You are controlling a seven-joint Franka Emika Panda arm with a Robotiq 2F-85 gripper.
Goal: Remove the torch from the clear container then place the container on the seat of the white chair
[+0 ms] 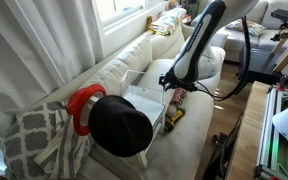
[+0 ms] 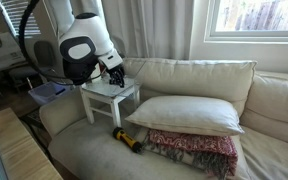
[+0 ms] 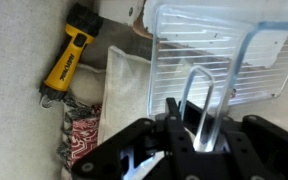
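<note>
No text, label, brand, number or sign can be read in any view but the wrist view. Wrist view, upper left of the frame: small torch with a yellow plastic body and black ends (image 3: 66,58). The print on its body reads Rayovac. In an exterior view, at lower centre, the same torch (image 2: 127,140) is too small for lettering to be made out.
</note>
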